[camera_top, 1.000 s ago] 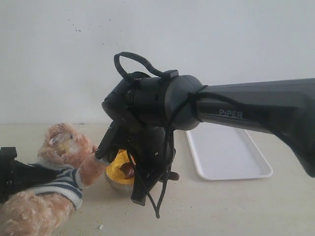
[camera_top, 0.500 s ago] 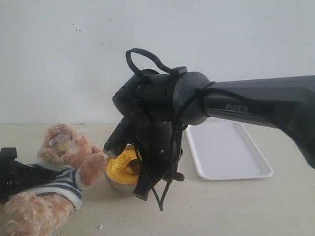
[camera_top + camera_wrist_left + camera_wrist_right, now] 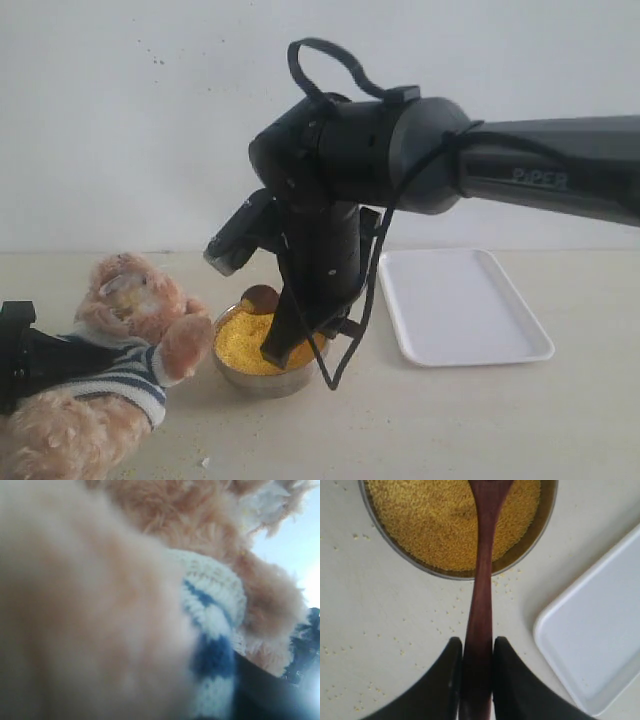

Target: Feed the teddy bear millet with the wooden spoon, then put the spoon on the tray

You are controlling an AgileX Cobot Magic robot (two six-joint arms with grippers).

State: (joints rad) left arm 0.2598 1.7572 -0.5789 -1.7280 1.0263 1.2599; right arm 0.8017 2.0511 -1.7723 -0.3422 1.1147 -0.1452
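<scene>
The metal bowl point(image 3: 258, 381) stands on the pale table point(image 3: 450, 420), filled nearly to the rim with bright yellow millet point(image 3: 435, 525). Just to the side of the bowl hangs the right gripper point(image 3: 478, 647), its two black fingers point(image 3: 447, 680) pressed together against the thin handle of the wooden spoon point(image 3: 484, 540), one on each side. The handle runs from the fingers out over the bowl's rim and across the millet. In the exterior view the spoon's dark oval head shows at the far edge of the bowl. Whether the head touches the grains or sits just above them is hard to tell from either view. Loose grains point(image 3: 445, 612) lie scattered on the table just beside the bowl. The tray point(image 3: 465, 305) lies flat near the bowl, on the side away from the bear, not touching it. The teddy bear point(image 3: 125, 320) leans back on the bowl's other side, one paw raised just beside the rim. The left gripper point(image 3: 40, 360) sits behind the bear, farthest from the bowl. Its wrist camera is filled with blurred fur and striped shirt, so I cannot tell whether its jaws are apart or closed.
</scene>
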